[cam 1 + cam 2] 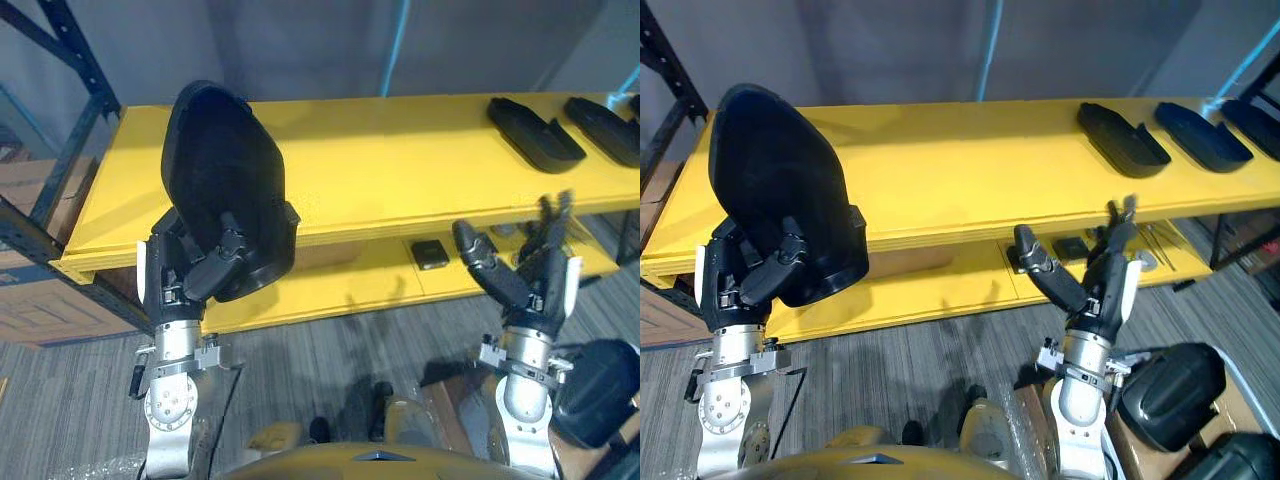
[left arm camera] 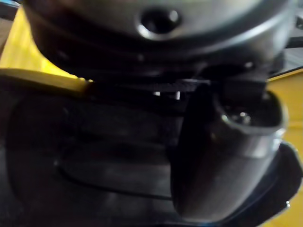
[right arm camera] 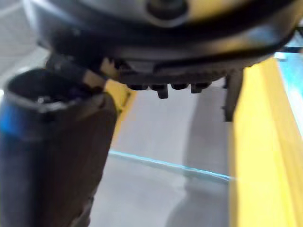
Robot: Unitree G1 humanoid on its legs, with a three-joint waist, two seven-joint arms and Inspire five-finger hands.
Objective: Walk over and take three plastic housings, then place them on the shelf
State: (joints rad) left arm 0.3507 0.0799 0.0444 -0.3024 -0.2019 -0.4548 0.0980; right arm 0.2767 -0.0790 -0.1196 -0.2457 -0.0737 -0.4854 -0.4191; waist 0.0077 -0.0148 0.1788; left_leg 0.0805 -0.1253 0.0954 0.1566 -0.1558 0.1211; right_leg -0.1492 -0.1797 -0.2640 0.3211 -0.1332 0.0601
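— Black plastic housing [image 1: 220, 170], the large rounded shell: is that the biggest thing here?

— No, that is the yellow upper shelf board [image 1: 970, 170], which runs right across on a dark blue steel rack frame [image 1: 60, 130]. A yellow lower shelf board [image 1: 330, 285] sits beneath it, with grey carpet floor [image 1: 940, 360] in front.

— So where is the housing?

— It stands upright in the left hand [image 1: 195, 268], before the upper board's front edge near its left corner. The fingers and thumb are curled round its lower rim. I cannot tell whether it touches the board.

— Anything lying on the shelf itself?

— Three long, flat black plastic shells [image 1: 1122, 138] [image 1: 1202, 135] [image 1: 1255, 125] lie side by side at the upper board's right end, nearer the rear edge than the front. They are well apart from the held housing.

— And lower down?

— Two rounded black housings [image 1: 1170, 395] [image 1: 1240, 462] lie near the floor, just beside the right arm.

— What about the right hand?

— The right hand [image 1: 1100, 290] is raised before the upper board's front edge, toward the right end. Its fingers are spread with the thumb held wide, and it holds nothing.

— And the smallest thing?

— A small square black block [image 1: 431, 253] lies on the lower board near the right hand.
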